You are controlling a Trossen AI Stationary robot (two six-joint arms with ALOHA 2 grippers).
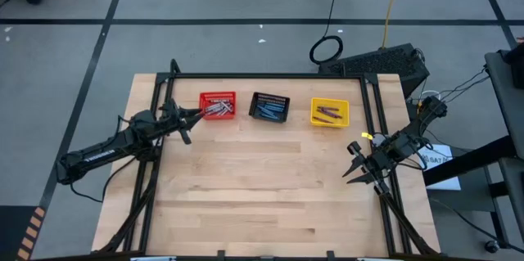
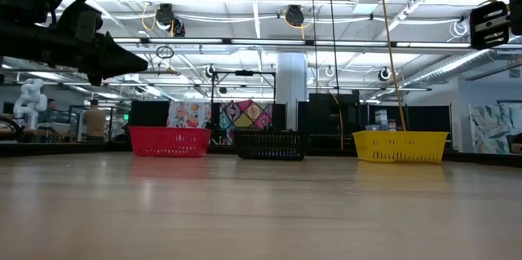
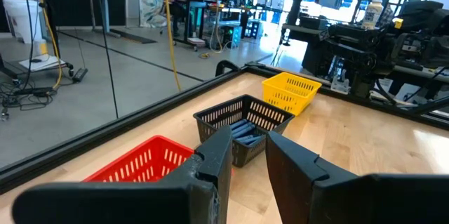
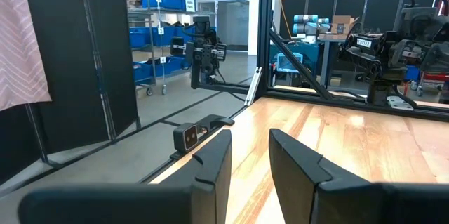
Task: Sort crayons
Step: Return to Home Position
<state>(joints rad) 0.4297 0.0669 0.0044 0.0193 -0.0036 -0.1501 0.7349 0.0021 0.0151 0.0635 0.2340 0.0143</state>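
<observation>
Overhead, three mesh baskets are sitting in a row along the far side of the wooden table (image 1: pixel 262 195): one red mesh basket (image 1: pixel 204 97), one black mesh basket (image 1: pixel 255 97) and one yellow mesh basket (image 1: pixel 343 122). Each is holding one colour of stick. The grey crayons (image 1: pixel 219 109) are lying bundled in the red one, the blue crayons (image 1: pixel 268 110) in the black one and the purple-maroon crayons (image 1: pixel 327 114) in the yellow one. The bundles are overlapping too much for a count of single sticks.

Two arms are showing, one at each side of the table. The left gripper (image 1: pixel 191 125) is hovering just beside the red basket, on its left, with its fingers (image 3: pixel 214 164) standing apart and nothing between them. It is pointing toward the grey crayons, and the blue ones are lying farther along. The right gripper (image 1: pixel 351 165) is hanging near the right edge, nearer the front than the yellow basket and well apart from the purple-maroon crayons. Its fingers (image 4: pixel 210 161) are likewise spread and holding nothing.
</observation>
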